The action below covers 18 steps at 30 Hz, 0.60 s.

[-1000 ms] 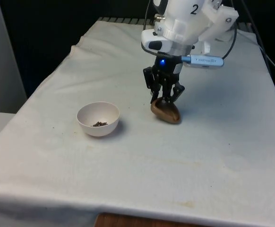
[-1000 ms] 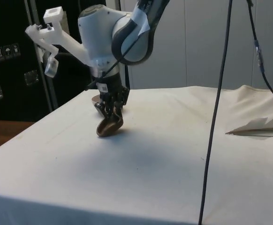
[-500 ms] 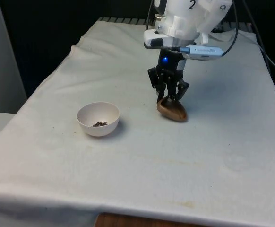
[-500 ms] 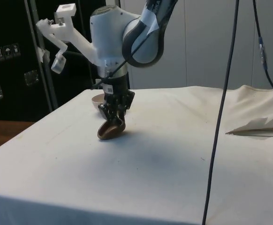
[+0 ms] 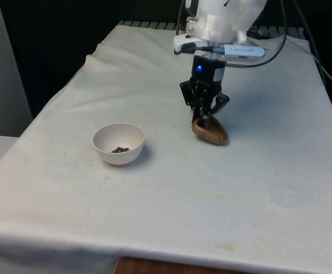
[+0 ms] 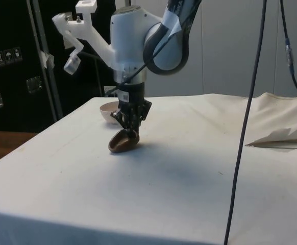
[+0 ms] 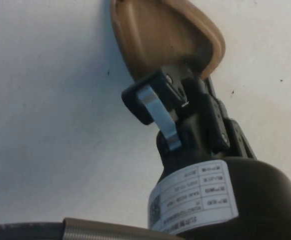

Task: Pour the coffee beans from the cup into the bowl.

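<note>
Jaws (image 5: 205, 120) are clamped on the rim of the brown cup (image 5: 210, 132), one finger inside the mouth and one against the outer wall, as the wrist view (image 7: 178, 107) shows. The cup (image 6: 123, 143) is tilted well over and sits low, at or just above the cloth; contact with the worktop (image 5: 257, 188) cannot be settled from these views. Gripping by the rim leaves the mouth free and lets the wrist roll the cup to tip it. The cup's inside (image 7: 160, 35) looks bare, while the white bowl (image 5: 118, 143), well apart toward the front view's left, already holds a small dark heap of coffee beans (image 5: 119, 149), so the pour seems done and the cup is probably being set down. Nothing lies between cup and bowl; a black cable (image 6: 245, 122) hangs in the side view's foreground, clear of the arm.
</note>
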Available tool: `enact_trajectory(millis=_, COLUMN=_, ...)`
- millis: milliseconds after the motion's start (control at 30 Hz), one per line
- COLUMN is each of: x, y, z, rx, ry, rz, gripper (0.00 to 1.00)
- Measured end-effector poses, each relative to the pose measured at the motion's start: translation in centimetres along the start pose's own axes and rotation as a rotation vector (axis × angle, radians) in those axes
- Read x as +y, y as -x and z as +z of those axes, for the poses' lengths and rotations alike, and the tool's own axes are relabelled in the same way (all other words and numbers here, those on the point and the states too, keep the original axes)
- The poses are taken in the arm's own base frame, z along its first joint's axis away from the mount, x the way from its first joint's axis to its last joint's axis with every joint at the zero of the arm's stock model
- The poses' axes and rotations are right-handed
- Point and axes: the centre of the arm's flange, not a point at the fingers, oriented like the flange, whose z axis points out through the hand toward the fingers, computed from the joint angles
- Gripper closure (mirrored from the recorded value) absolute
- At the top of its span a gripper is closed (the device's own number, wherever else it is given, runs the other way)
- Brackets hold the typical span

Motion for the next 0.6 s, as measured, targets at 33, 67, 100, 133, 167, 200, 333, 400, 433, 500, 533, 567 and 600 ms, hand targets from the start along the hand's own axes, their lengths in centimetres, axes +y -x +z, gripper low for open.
enact_trajectory(millis=33, x=0.08, y=0.07, z=-0.06, rx=0.002, ry=-0.003, rz=0.001, gripper=0.85)
enact_trajectory(millis=67, x=0.22, y=0.13, z=-0.09, rx=0.003, ry=-0.003, rz=0.002, gripper=0.79)
enact_trajectory(millis=100, x=0.37, y=0.20, z=-0.19, rx=0.006, ry=-0.006, rz=0.003, gripper=0.69)
enact_trajectory(millis=133, x=0.38, y=0.23, z=-0.18, rx=0.006, ry=-0.007, rz=0.002, gripper=0.64)
enact_trajectory(millis=167, x=0.42, y=0.21, z=-0.22, rx=0.007, ry=-0.008, rz=0.003, gripper=0.59)
enact_trajectory(millis=200, x=0.41, y=0.20, z=-0.22, rx=0.008, ry=-0.009, rz=0.003, gripper=0.54)
enact_trajectory(millis=333, x=0.47, y=0.23, z=-0.20, rx=0.009, ry=-0.010, rz=0.004, gripper=0.38)
enact_trajectory(millis=400, x=0.48, y=0.26, z=-0.18, rx=0.009, ry=-0.011, rz=0.005, gripper=0.20)
enact_trajectory(millis=433, x=0.47, y=0.25, z=-0.19, rx=0.009, ry=-0.011, rz=0.005, gripper=0.14)
enact_trajectory(millis=500, x=0.52, y=0.23, z=-0.18, rx=0.010, ry=-0.011, rz=0.006, gripper=0.04)
enact_trajectory(millis=533, x=0.52, y=0.23, z=-0.18, rx=0.010, ry=-0.011, rz=0.006, gripper=0.01)
enact_trajectory(millis=567, x=0.52, y=0.23, z=-0.18, rx=0.010, ry=-0.011, rz=0.006, gripper=0.00)
enact_trajectory(millis=600, x=0.54, y=0.24, z=-0.28, rx=0.010, ry=-0.011, rz=0.006, gripper=0.00)
